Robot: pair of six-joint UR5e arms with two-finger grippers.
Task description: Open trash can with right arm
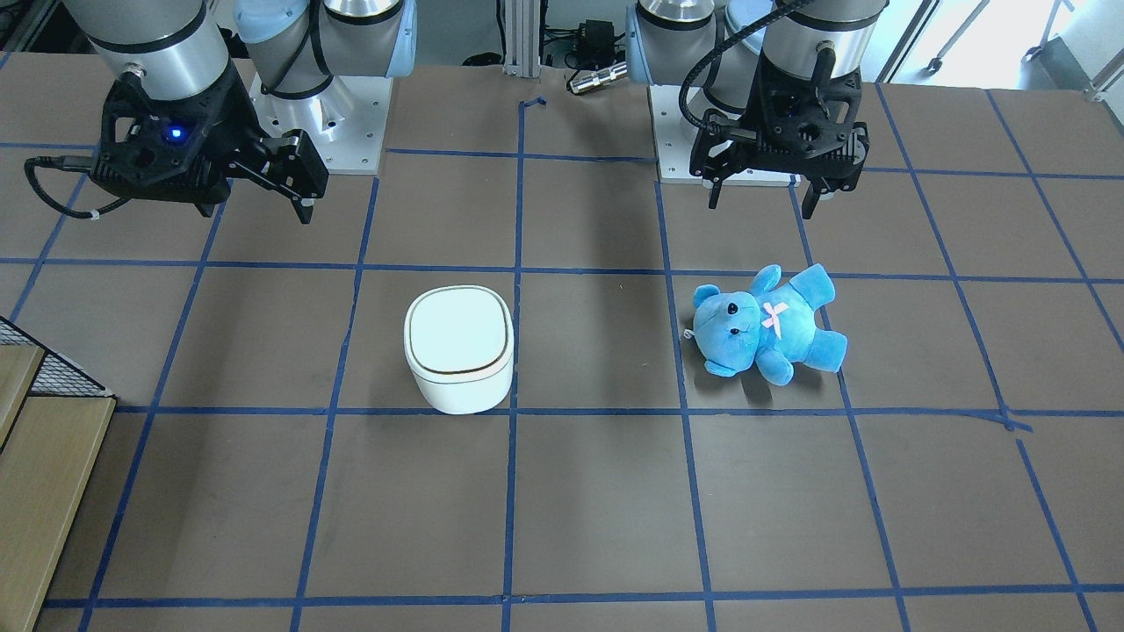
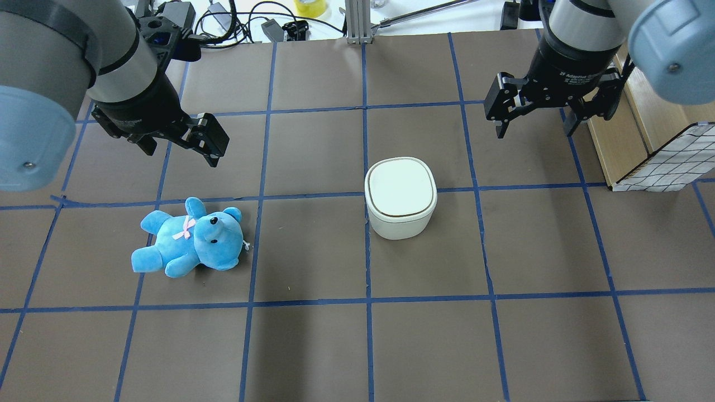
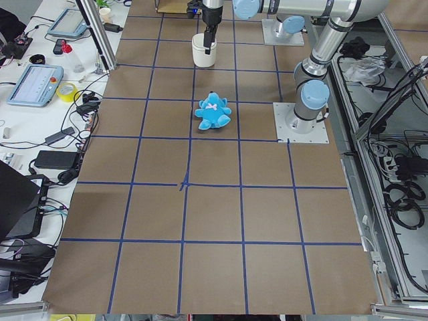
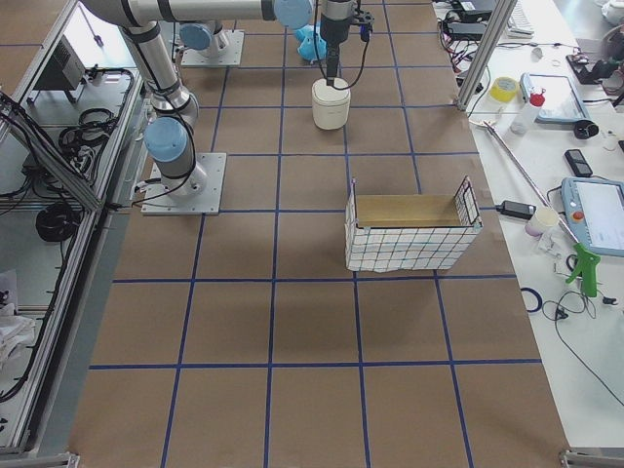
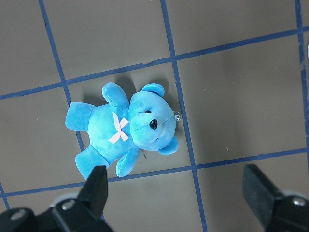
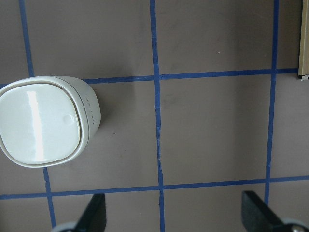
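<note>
Since the lid is shut and nothing touches it, the step in hand is judged to be the approach of the right arm to the trash can.

Item 1, trash can: white, upright on the worktop near its middle, on the robot's right half, just beside a crossing of blue tape lines. Its lid is flat and closed, with a thin dark seam all round. The right wrist view shows a small round mark on the lid, toward one edge. Whether it is a push-catch cannot be told.

Item 2, right tool: fingers spread wide, holding nothing. It hangs above the worktop, well apart from the can and off to one side, not over it.

Item 3, left tool: likewise released and empty, over the blue teddy bear, well apart from the can.

Item 4, wooden box with wire-mesh side: at the worktop edge beside the right arm.

Handling note, as judgement: bring the right tool across until it stands over the lid, then descend slowly and squarely. A light plastic can will likely slide or tip if pushed sideways. Pressure should therefore go straight down, or a single fingertip should catch under the seam opposite the hinge. The hinge side is not evident and should be settled before lifting. Keep the elbow off the box.
</note>
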